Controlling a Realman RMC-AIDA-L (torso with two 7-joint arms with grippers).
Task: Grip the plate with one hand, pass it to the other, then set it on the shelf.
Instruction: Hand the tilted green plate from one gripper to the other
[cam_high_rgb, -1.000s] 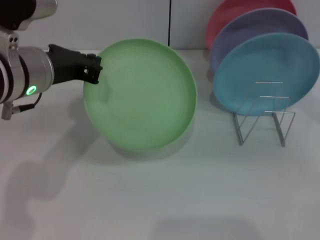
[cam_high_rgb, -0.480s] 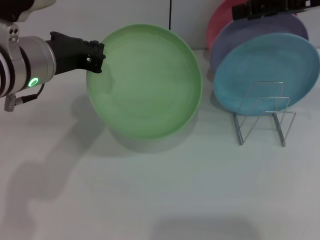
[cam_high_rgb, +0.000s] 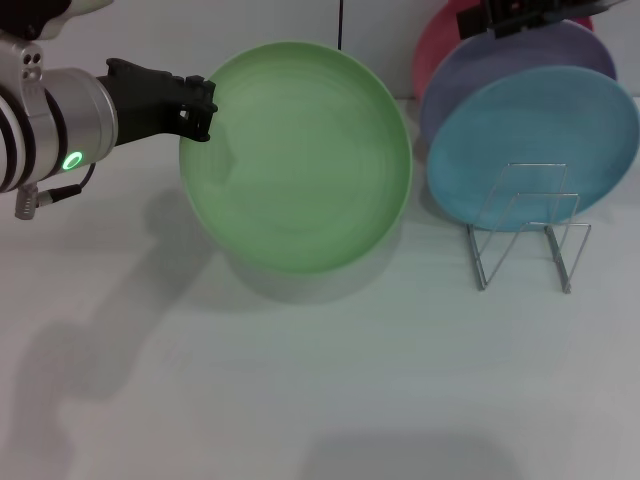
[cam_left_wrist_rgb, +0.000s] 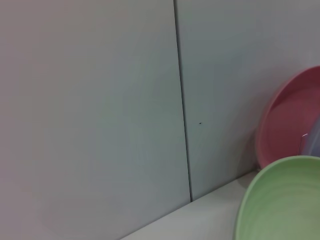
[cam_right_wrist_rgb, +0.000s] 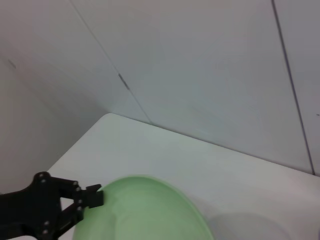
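The light green plate (cam_high_rgb: 300, 160) hangs tilted above the table in the head view, its face toward the camera. My left gripper (cam_high_rgb: 196, 118), black on a silver-white banded arm with a green light, is shut on the plate's left rim. The plate also shows in the left wrist view (cam_left_wrist_rgb: 282, 200) and the right wrist view (cam_right_wrist_rgb: 145, 212), where the left gripper (cam_right_wrist_rgb: 85, 201) holds its edge. My right gripper (cam_high_rgb: 520, 15) shows as a black shape at the top right, over the stacked plates. The wire shelf (cam_high_rgb: 527, 232) stands at the right on the table.
A sky-blue plate (cam_high_rgb: 535, 140), a lavender plate (cam_high_rgb: 500, 60) and a pink plate (cam_high_rgb: 445, 40) lean in the rack's back slots. The white table (cam_high_rgb: 320, 380) stretches in front. A wall with a dark seam (cam_left_wrist_rgb: 182, 110) stands behind.
My left gripper has lifted the green plate up and slightly right, tilting it more upright. The right gripper has come into view at the top right.
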